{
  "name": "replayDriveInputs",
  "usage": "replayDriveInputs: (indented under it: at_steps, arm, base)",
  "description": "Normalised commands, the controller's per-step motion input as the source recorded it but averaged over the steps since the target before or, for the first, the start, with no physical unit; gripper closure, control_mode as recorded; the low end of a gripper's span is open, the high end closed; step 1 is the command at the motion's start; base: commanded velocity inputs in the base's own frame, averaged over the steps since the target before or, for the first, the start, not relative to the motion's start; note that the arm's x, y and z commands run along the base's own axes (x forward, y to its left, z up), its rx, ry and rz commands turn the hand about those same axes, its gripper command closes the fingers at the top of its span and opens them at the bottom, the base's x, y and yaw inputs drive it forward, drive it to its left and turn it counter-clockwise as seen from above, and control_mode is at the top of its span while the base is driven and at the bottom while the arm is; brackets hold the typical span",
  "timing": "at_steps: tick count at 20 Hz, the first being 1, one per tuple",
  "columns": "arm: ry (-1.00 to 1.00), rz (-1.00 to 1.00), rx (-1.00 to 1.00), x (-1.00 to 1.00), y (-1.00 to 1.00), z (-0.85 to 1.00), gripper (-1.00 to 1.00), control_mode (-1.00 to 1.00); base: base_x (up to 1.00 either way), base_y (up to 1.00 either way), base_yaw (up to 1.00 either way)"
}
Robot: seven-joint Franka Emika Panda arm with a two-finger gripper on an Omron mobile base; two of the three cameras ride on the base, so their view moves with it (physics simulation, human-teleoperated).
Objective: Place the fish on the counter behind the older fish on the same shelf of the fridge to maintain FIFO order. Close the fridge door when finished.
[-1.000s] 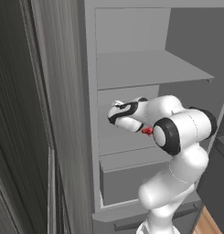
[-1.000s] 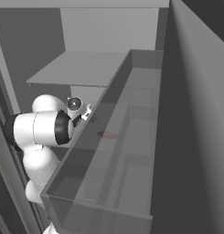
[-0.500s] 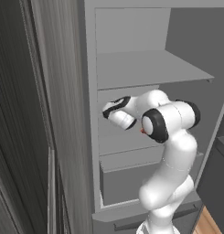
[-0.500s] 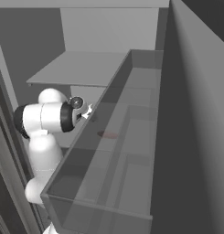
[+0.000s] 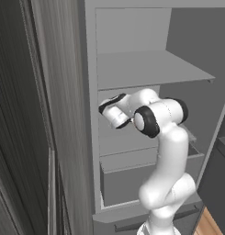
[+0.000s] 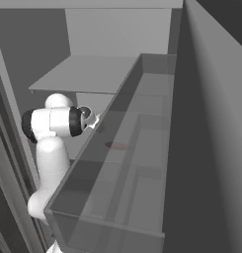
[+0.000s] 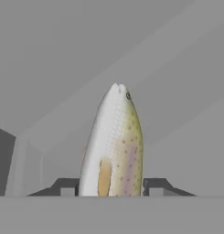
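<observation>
Inside the fridge (image 5: 132,69), the gripper (image 7: 111,187) pinches the pale speckled fish (image 7: 112,146) between its fingertips (image 7: 154,185); its tail is cut off; no lettering shows.

We see our white arm (image 5: 162,137) reach into the open grey fridge (image 5: 146,59), under a flat grey shelf (image 5: 146,69).
</observation>
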Motion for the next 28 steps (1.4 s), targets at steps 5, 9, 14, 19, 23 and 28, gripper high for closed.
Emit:
replayDriveInputs:
  at_steps: [5,9,14,19,23,28]
  arm:
    - [0.0,0.0,0.0,0.03,0.0,-0.32,-1.0,-1.0]
    - [-0.01,0.0,0.0,-0.08,0.0,-0.14,-1.0,-1.0]
    - [-0.12,0.0,0.0,-0.64,0.0,0.04,-1.0,-1.0]
    - [-0.11,0.0,0.0,-1.0,0.0,0.39,-1.0,-1.0]
    - [-0.06,0.0,0.0,-1.0,0.0,0.43,-1.0,-1.0]
    - [0.01,0.0,0.0,-1.0,-0.01,0.89,-1.0,-1.0]
  base:
    - [0.0,0.0,0.0]
    - [0.0,0.0,0.0]
    - [0.0,0.0,0.0]
    - [0.0,0.0,0.0]
    - [0.0,0.0,0.0]
    - [0.0,0.0,0.0]
